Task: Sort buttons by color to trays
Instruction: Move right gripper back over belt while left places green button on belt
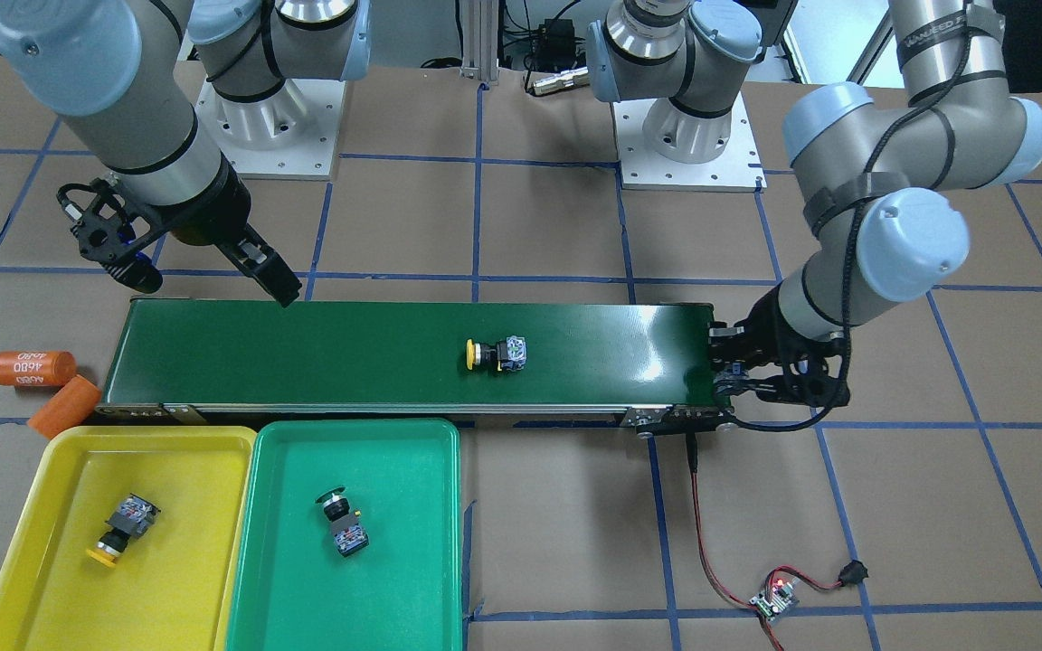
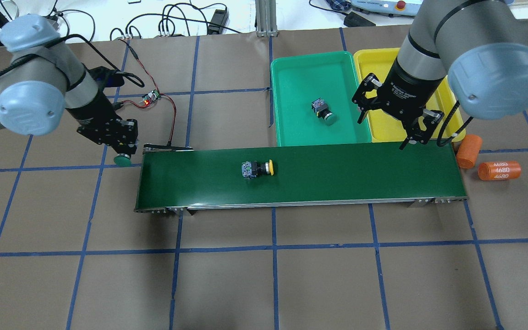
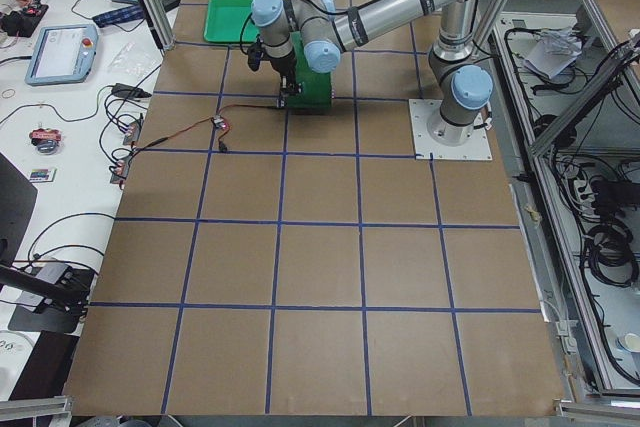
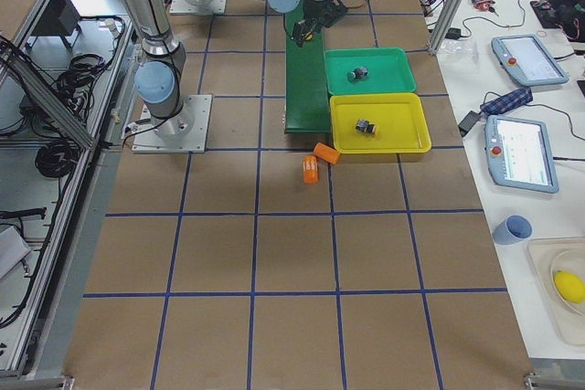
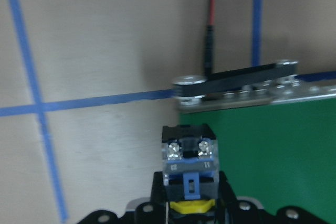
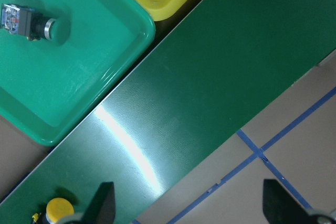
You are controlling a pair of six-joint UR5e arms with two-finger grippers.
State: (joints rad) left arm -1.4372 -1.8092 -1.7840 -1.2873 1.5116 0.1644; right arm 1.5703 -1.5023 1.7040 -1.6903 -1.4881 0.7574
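"Buttons from across the table?"
"A sorted yellow button (image 1: 123, 527) lies in the yellow tray (image 1: 186, 579), a sorted green button (image 1: 343, 522) in the green tray (image 1: 412, 570). A loose yellow button (image 1: 496, 353) lies midway along the conveyor belt (image 1: 304, 362), which presumably carries it trayward."
"Overhead?"
"The left gripper (image 2: 121, 150) is clamped on the held green button (image 2: 122, 160) just off the belt's end away from the trays, likely to feed it on. The right gripper (image 2: 382, 134) hangs spread and empty over the tray end, placed to pick arrivals."
"Wrist cameras?"
"They agree: button in the left grip, belt, trays and other buttons under the right."
"Surroundings, from the ends?"
"A paper-covered table (image 4: 274, 253) gridded in blue tape, orange cylinders (image 4: 311, 168) by the belt, a cluttered side bench (image 4: 567, 216)."
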